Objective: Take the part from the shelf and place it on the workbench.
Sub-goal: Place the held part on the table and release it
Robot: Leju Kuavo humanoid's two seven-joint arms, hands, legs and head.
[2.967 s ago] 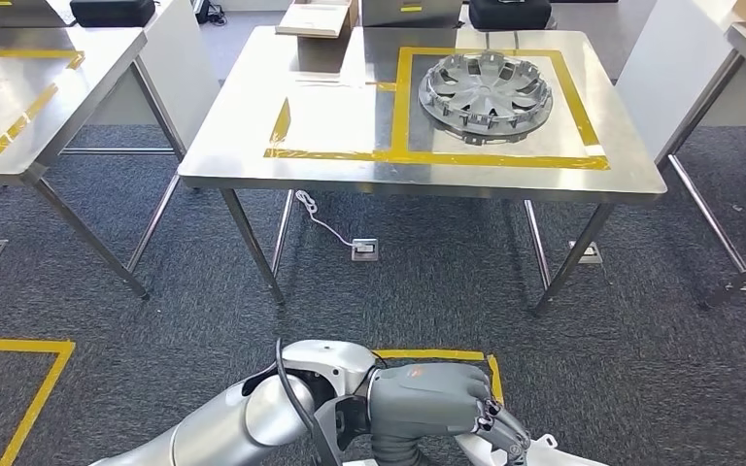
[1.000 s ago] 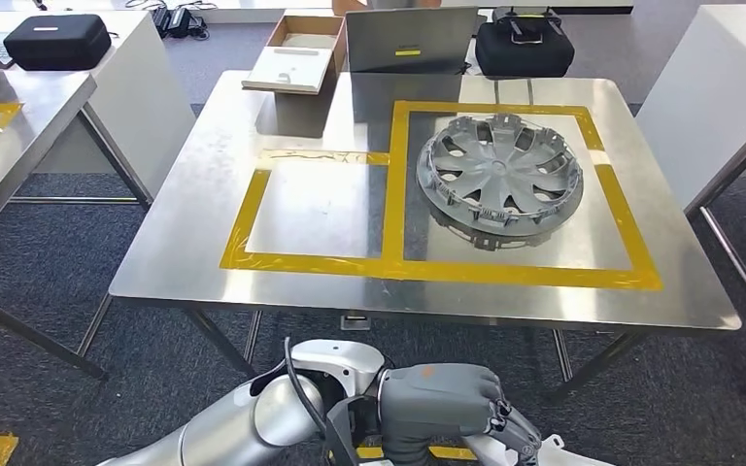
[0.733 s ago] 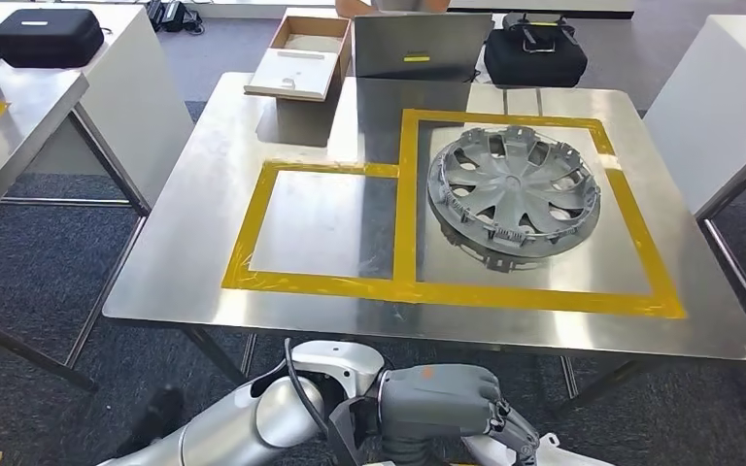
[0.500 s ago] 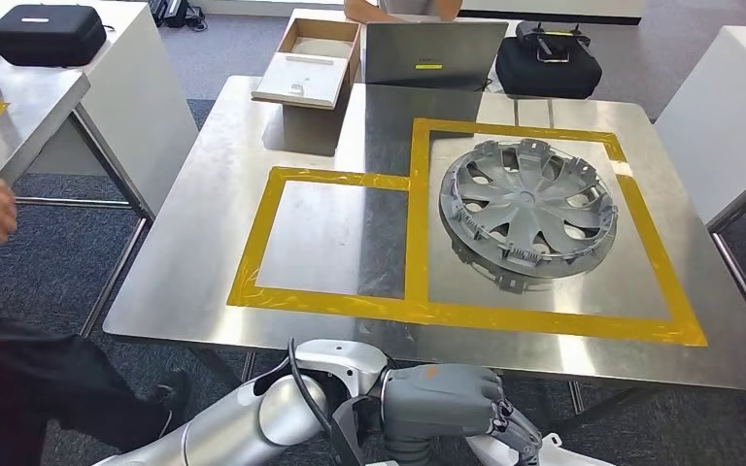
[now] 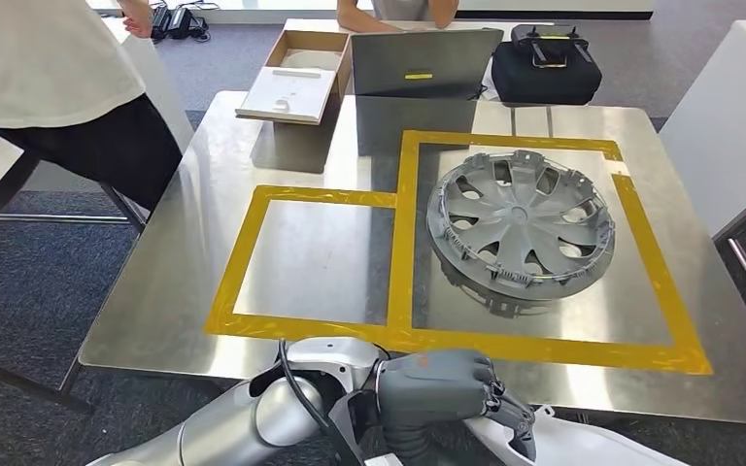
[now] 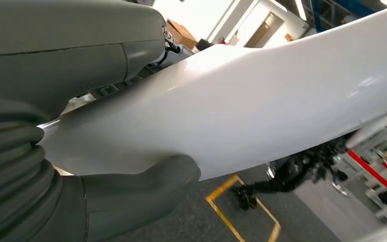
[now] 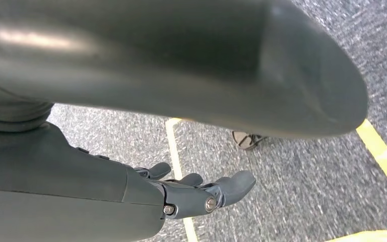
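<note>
Transport of white part (image 5: 583, 442) to desk (image 5: 155, 291): in progress, judging by grip and position.

- Part location: low at 6 o'clock, just short of the desk's near edge, not yet over it.
- Left hand (image 5: 437, 388): closed around the part, thumb on one face of the smooth panel, fingers on the other.
- Right hand (image 7: 201, 194): spread, holding nothing, above grey carpet.

Procedure:
1. Raise the part clear of the desk edge before carrying it forward.
2. Keep the panel level. Its glossy surface probably slips easily, so hold firmly.
3. Aim for the small taped square (image 5: 243, 254), at 9 o'clock from the wheel cover (image 5: 520, 223). Avoid touching the cover.
4. Lower flat. Release only once the desk bears the weight.

Surface: polished steel, reflective, probably slick. Expect some sliding on contact.

Surroundings:
- Cardboard box (image 5: 296, 73) at 11 o'clock on the far edge.
- Laptop (image 5: 418, 63) at 12 o'clock.
- Black case (image 5: 549, 68) at 1 o'clock.
- Person (image 5: 58, 68) standing near the desk at 10 o'clock. Keep the swing away from that side.
</note>
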